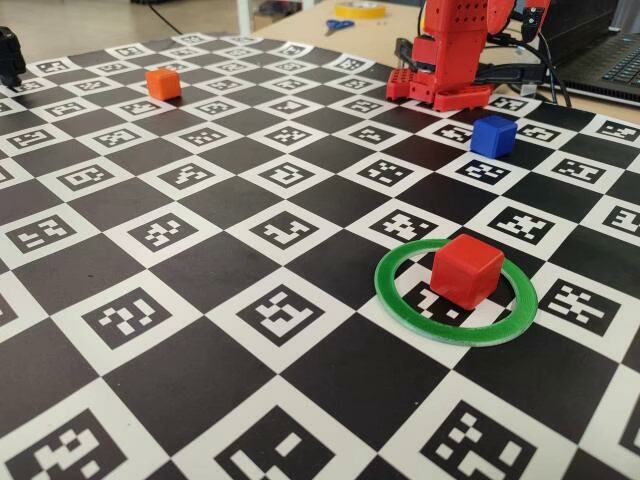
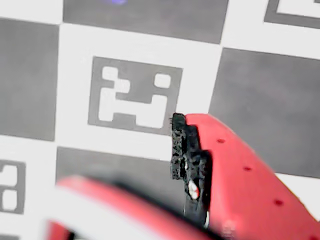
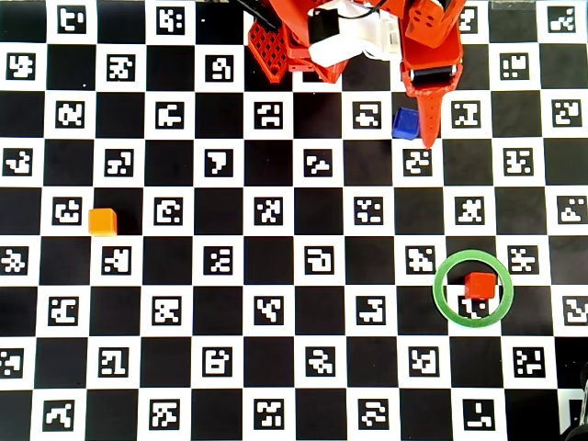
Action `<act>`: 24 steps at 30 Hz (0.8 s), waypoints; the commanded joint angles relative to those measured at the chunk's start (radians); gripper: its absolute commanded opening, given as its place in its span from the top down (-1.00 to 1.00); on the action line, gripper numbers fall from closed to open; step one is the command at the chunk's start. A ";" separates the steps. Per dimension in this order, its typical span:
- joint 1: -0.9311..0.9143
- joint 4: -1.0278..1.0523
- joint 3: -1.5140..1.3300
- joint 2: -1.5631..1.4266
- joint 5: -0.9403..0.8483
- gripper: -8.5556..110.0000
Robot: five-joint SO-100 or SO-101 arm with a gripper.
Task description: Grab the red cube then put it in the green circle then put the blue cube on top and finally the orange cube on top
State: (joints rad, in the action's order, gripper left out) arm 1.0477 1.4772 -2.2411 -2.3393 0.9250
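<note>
Checkered marker board (image 1: 250,260), wooden desk (image 1: 300,20)

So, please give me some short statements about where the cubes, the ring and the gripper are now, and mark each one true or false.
1. The red cube sits inside the green circle. True.
2. The blue cube is stacked on the red cube. False: it rests on the checkered mat, beside the gripper.
3. The orange cube lies far from the ring, on the overhead view's left side. True.
4. The gripper holds the orange cube. False: nothing is in it.
</note>
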 commanded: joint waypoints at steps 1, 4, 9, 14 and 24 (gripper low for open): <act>0.015 -0.078 -0.029 0.046 -0.025 -0.07; 0.006 -0.084 -0.005 0.120 -0.034 -0.09; 0.011 -0.044 0.046 0.235 -0.035 -0.15; 0.011 -0.078 0.029 0.268 -0.006 -0.15; 0.034 -0.146 0.023 0.265 0.069 -0.15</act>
State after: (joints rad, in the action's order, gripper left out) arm 1.0738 1.3560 -2.2672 -2.0647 0.9863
